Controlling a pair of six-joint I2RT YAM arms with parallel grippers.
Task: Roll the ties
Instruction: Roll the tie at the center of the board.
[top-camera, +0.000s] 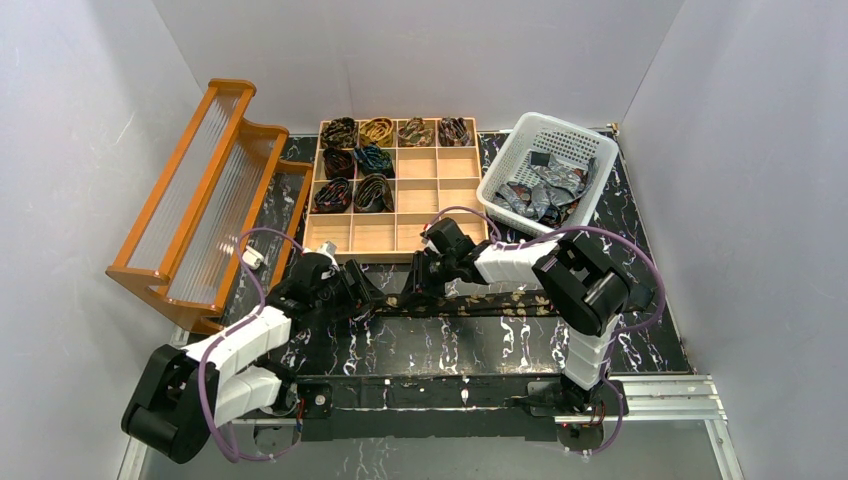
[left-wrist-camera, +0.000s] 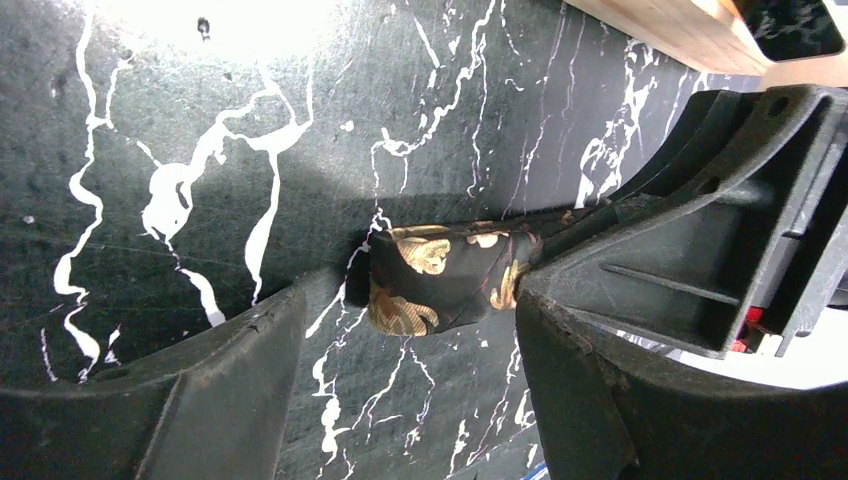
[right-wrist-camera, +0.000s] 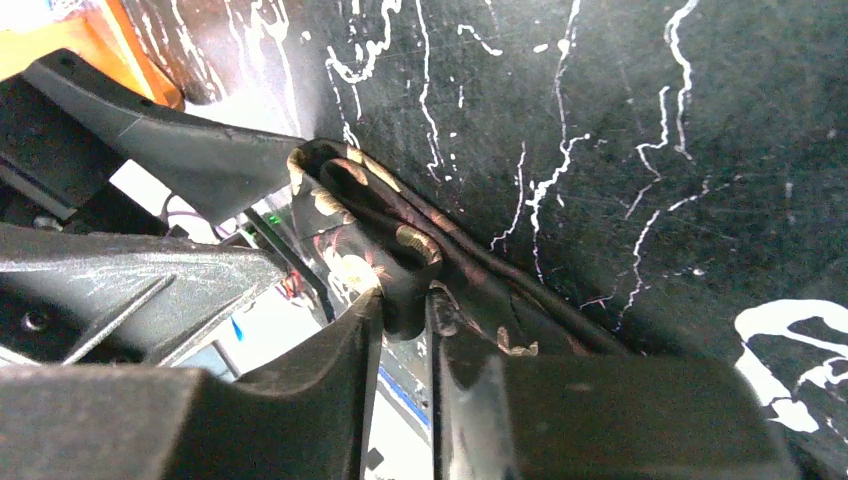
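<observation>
Noted dark brown, gold-patterned tie (top-camera: 500, 306) lying flat across centre of table (top-camera: 450, 345), its left end folded. Found right gripper (right-wrist-camera: 405, 300) jaws narrow, pinching that fold. Found left gripper (left-wrist-camera: 410, 300) jaws wide, folded end lying between them. Logged rolled ties (top-camera: 355, 165) in upper-left compartments of wooden tray (top-camera: 420, 235); grey-silver ties (top-camera: 545, 190) in white basket (top-camera: 530, 128), upper right.

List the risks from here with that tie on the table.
1. The right gripper pinches just a narrow fold of the tie; it may slip out and the folded end spring open.
2. The left gripper stands open around that end, close beside the right gripper; closing could make them collide.
</observation>
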